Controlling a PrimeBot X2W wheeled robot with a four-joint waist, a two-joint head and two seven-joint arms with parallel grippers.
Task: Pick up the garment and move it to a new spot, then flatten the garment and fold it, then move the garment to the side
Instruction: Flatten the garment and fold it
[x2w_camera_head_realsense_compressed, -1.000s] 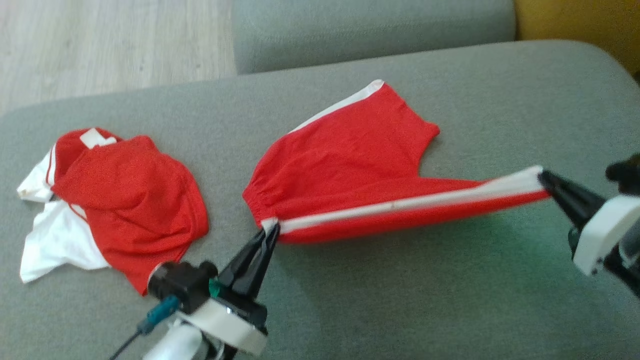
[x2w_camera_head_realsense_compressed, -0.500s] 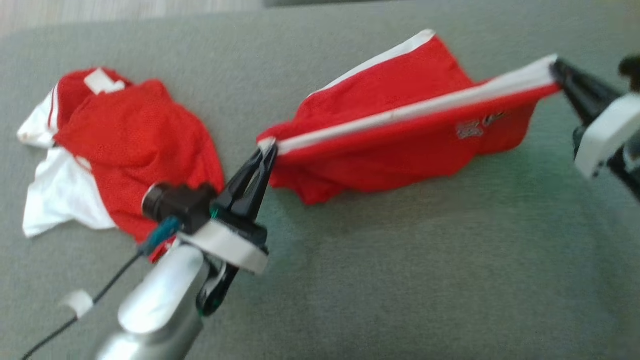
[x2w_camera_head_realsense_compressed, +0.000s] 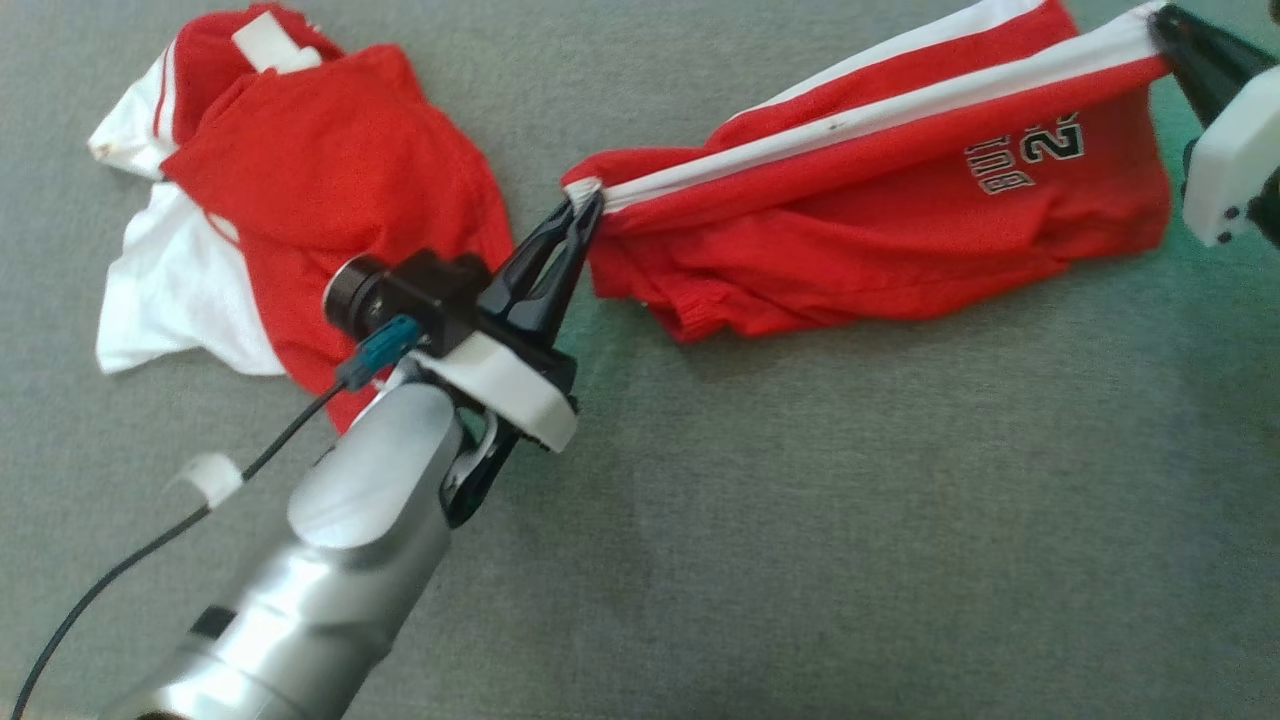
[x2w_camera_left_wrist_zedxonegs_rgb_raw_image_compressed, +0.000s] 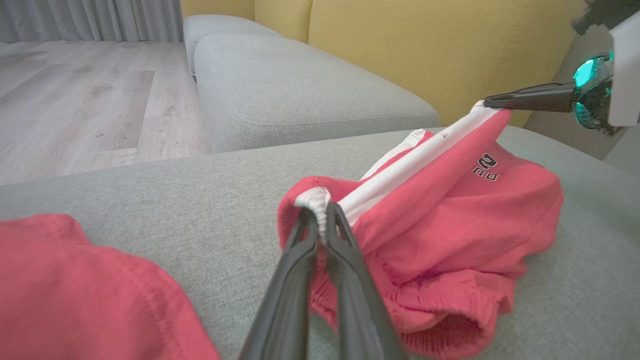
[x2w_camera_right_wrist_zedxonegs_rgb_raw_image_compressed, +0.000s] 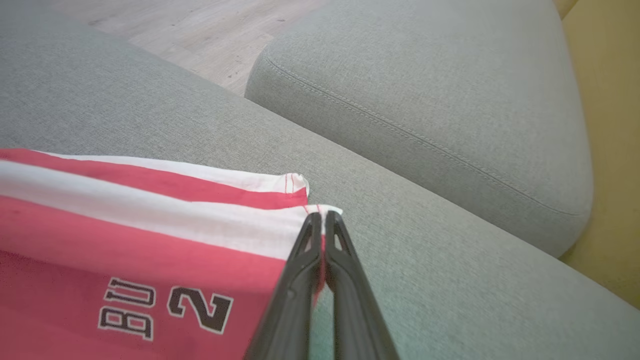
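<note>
Shorts flipped, print now up; L claw, R claw pinch ends.

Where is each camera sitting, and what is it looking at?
Head view: on the head, looking down at red shorts held between left gripper and right gripper.
Left wrist view: looks along the left gripper towards the yellow sofa back.
Right wrist view: looks along the right gripper towards the floor.
All share the shorts.

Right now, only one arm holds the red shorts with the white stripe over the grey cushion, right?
No, both arms hold the red shorts with the white stripe over the grey cushion. The head view shows left fingers and right fingers pinching opposite ends.
</note>
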